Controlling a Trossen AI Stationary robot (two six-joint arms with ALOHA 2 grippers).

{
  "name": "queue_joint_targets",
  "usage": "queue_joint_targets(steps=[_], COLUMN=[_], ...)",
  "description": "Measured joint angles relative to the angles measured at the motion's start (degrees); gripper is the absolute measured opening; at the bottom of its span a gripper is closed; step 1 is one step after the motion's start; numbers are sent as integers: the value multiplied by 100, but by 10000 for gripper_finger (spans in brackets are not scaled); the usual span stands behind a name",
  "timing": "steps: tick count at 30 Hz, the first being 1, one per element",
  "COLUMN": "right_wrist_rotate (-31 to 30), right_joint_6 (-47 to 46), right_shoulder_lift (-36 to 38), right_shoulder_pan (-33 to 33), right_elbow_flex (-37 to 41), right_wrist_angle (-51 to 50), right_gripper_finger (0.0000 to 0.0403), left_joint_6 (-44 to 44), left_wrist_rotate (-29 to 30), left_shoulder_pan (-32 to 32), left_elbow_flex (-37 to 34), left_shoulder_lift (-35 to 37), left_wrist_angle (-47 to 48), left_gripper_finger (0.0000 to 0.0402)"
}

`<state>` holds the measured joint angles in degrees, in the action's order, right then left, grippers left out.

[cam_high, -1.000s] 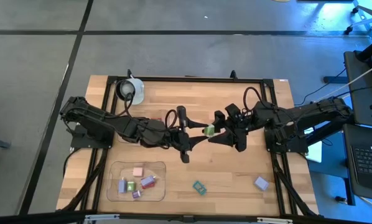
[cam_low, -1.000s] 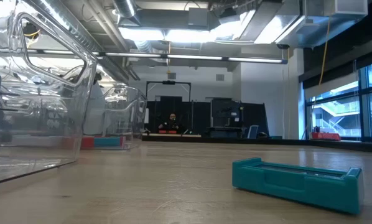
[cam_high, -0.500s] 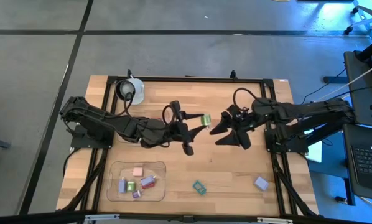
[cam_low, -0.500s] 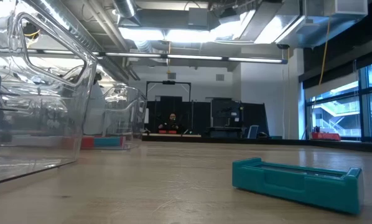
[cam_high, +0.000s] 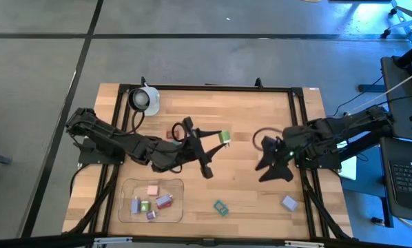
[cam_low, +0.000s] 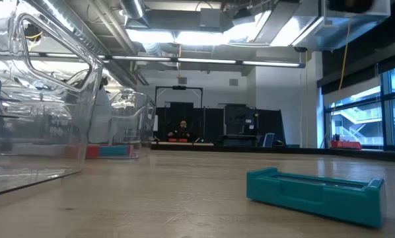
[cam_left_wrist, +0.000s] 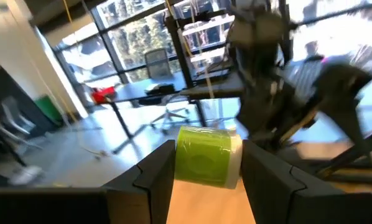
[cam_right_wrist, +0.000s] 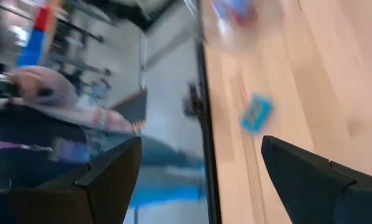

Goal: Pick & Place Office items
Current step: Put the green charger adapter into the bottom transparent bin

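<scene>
Wood-topped table [cam_high: 247, 193] carries the scene, and nearest its front edge a clear shallow tray [cam_high: 127, 187] sits at the left, holding a pink piece [cam_high: 152, 189], a lavender piece [cam_high: 135, 205], a small green piece [cam_high: 145, 206], a piece with a red side [cam_high: 164, 201] and a purple one [cam_high: 151, 215]. Just right of the tray a teal block [cam_high: 220, 207] lies alone on the wood; seen level from the table top it is a long, low teal bar [cam_low: 315, 196] with raised ends. Farther right, near the front corner, rests a lavender block [cam_high: 289, 202].

Mid-table, the left gripper [cam_high: 216, 143] is clamped on a green roll-shaped piece [cam_high: 224, 137] with a white edge, raised off the table; its wrist view shows the roll [cam_left_wrist: 206, 155] squeezed between both fingers [cam_left_wrist: 153, 174]. A red piece [cam_high: 175, 131] lies behind the left arm. The right gripper [cam_high: 273, 165], well apart to the right, has its fingers spread with nothing between them. At the back left stands a white round cup [cam_high: 145, 100].
</scene>
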<state>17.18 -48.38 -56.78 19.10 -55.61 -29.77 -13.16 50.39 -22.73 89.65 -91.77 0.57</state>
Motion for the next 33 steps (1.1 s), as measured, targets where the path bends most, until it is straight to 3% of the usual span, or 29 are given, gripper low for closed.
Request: queue_joint_targets(steps=[5,10,18,22,27,33], right_wrist_rotate=[-265,-415,-745,-731,-710,-430], right_joint_6=[-864,-1707,-3201,-3767,-4097,-4297], right_shoulder_lift=[-96,-128,-169,-380,-778,-1318], right_shoulder_pan=[460,840,1437,1740,2065,2324], right_elbow_flex=[0,0,0,0,0,2], right_wrist_angle=[-965,-1588,-2075,-2280,-2519,-2596], right_gripper_finger=[334,333,333,333,333,333], left_joint_6=[1402,2731,5310,6388,7333,7910], left_wrist_rotate=[-117,-636,-1690,-2588,-3120,-3844], left_shoulder_pan=[-216,-410,-615,-699,-1073,-1581], left_elbow_flex=[0,0,0,0,-2,-2], left_shoulder_lift=[0,0,0,0,-122,-435], left_wrist_angle=[2,544,2882,4307,5804,6646], left_gripper_finger=[162,161,163,161,165,163])
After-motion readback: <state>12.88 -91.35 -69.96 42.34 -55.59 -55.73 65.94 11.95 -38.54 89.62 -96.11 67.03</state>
